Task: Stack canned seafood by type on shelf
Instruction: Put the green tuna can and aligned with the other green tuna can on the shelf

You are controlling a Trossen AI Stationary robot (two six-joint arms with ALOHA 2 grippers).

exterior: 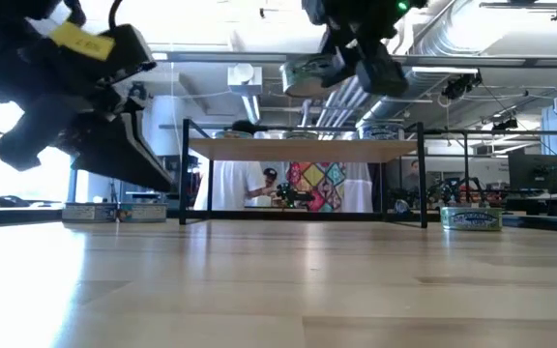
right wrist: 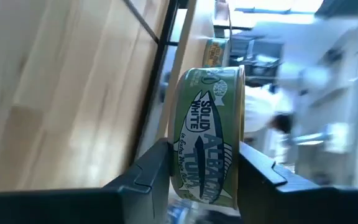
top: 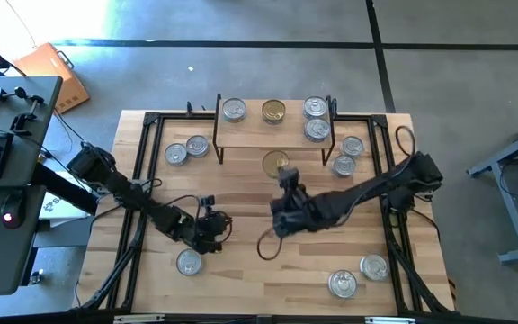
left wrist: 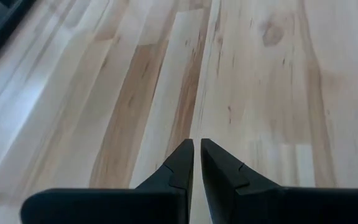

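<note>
Green tuna can sits tight between my right gripper fingers, held by its flat lid and bottom, up in the air near the shelf. It looks hard, smooth and a bit slippery. My left gripper is pinched closed, holding nothing, above the table.

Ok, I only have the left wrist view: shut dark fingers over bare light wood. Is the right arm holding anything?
Observer: Yes. The right gripper is shut on a round green-labelled tuna tin.
Operator: Where is it relative to the shelf?
Observer: In front of the small wooden-topped black-legged shelf; the low view shows the tin raised above the shelf top.
Operator: Anything on the shelf already?
Observer: Four tins: a left silver-lidded tin, a gold-lidded tin in the middle, and two right silver-lidded tins.
</note>
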